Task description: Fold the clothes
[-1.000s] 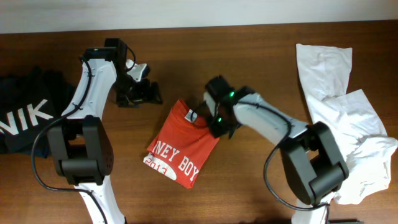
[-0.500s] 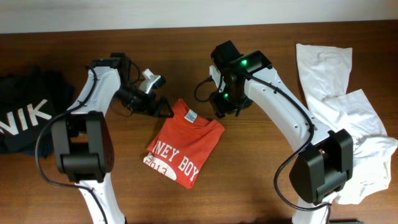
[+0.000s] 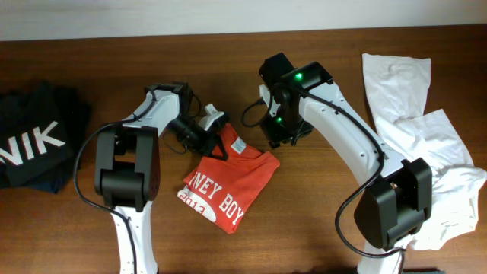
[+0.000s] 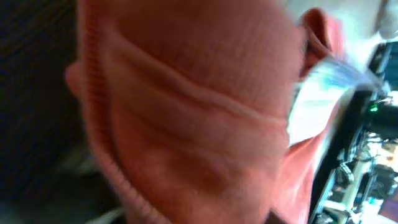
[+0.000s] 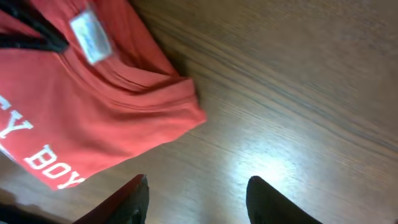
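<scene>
A red shirt [image 3: 228, 179] with white lettering lies folded in the middle of the table. My left gripper [image 3: 215, 141] is at its upper left edge by the collar, and its fingers look pinched on the cloth. In the left wrist view, blurred red shirt [image 4: 199, 118] fabric with a ribbed hem and a white label fills the frame and hides the fingers. My right gripper [image 3: 278, 134] hovers just beyond the shirt's upper right corner. It stands open [image 5: 202, 202] over bare wood, and the red shirt [image 5: 93, 118] lies to its left.
A pile of white clothes [image 3: 415, 129] covers the right side of the table. A dark garment [image 3: 34, 141] with white letters lies at the left edge. The brown wooden table [image 3: 319, 221] shows between them.
My left gripper has swung right from the bare table onto the shirt's collar edge and closed. The right gripper lifted off the shirt a second ago and has hardly moved since.
</scene>
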